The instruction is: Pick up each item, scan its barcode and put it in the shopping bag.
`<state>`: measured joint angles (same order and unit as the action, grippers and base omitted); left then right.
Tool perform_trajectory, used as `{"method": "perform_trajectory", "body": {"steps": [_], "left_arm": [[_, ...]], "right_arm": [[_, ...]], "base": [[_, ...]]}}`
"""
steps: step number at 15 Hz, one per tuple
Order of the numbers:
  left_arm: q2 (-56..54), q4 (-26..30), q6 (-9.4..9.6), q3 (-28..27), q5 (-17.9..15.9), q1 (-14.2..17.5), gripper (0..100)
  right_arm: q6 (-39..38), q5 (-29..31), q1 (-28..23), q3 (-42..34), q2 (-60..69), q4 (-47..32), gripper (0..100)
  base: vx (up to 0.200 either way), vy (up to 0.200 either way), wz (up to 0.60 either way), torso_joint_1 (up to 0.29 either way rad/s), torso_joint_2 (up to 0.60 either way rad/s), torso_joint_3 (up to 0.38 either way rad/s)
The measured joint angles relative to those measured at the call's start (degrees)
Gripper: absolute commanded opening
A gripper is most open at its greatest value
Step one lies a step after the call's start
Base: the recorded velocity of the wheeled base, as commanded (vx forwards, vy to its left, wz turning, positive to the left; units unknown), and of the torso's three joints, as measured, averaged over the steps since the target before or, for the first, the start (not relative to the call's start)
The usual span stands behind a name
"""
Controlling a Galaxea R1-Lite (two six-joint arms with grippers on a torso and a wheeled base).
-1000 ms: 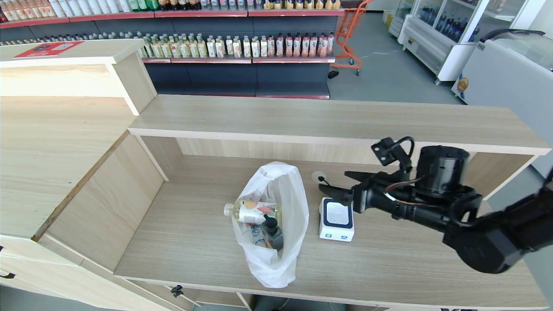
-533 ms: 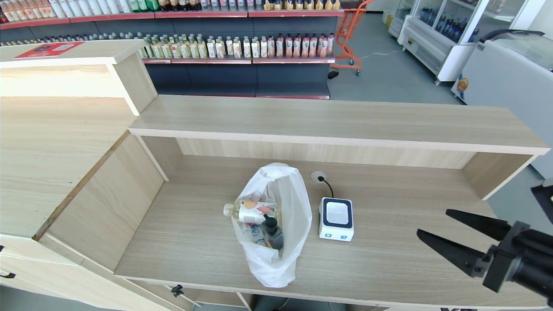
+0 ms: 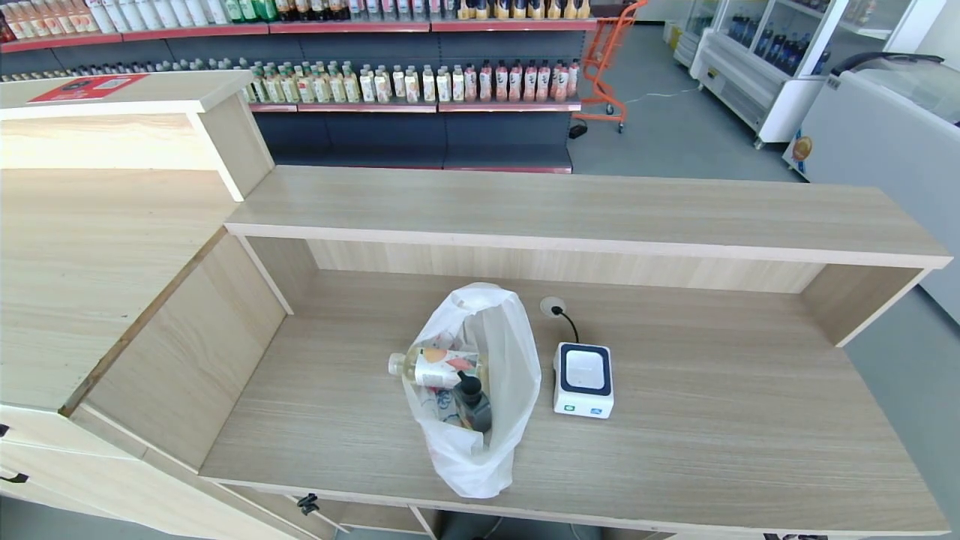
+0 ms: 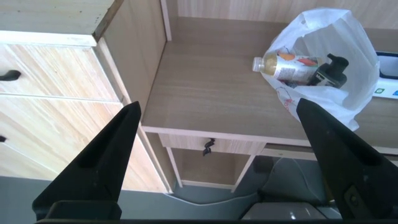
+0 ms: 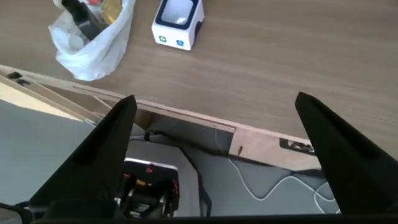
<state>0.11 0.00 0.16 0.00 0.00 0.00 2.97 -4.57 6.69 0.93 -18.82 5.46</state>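
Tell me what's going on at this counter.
A two-armed robot is bagging shop goods. The bag lies on the counter with a bottle and a dark pump bottle inside. The scanner sits just to the bag's right. The left gripper and right gripper are both open, holding nothing, off the counter's near edge.
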Motion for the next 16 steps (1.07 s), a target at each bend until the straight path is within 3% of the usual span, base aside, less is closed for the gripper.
{"method": "perform_trajectory", "body": {"steps": [3,6,7,16], "left_arm": [[0.00,0.00,0.00,0.00,0.00,0.00,100],[0.00,0.00,0.00,0.00,0.00,0.00,100],[0.00,0.00,0.02,0.00,0.00,0.00,100],[0.57,0.00,-0.51,0.00,-0.02,0.00,100]], "right_arm": [[0.88,1.97,-5.02,-0.46,12.39,-5.68,100],[-1.52,2.34,-6.58,-0.63,17.23,-6.35,100],[-1.96,2.46,-6.67,-0.63,17.86,-6.35,0],[-1.69,2.47,-6.79,-0.66,19.07,-6.33,0]], "base": [[0.000,0.000,0.00,0.000,0.00,0.000],[0.000,0.000,0.00,0.000,0.00,0.000],[0.000,0.000,0.00,0.000,0.00,0.000],[0.000,-0.022,0.00,0.000,0.00,0.000]]}}
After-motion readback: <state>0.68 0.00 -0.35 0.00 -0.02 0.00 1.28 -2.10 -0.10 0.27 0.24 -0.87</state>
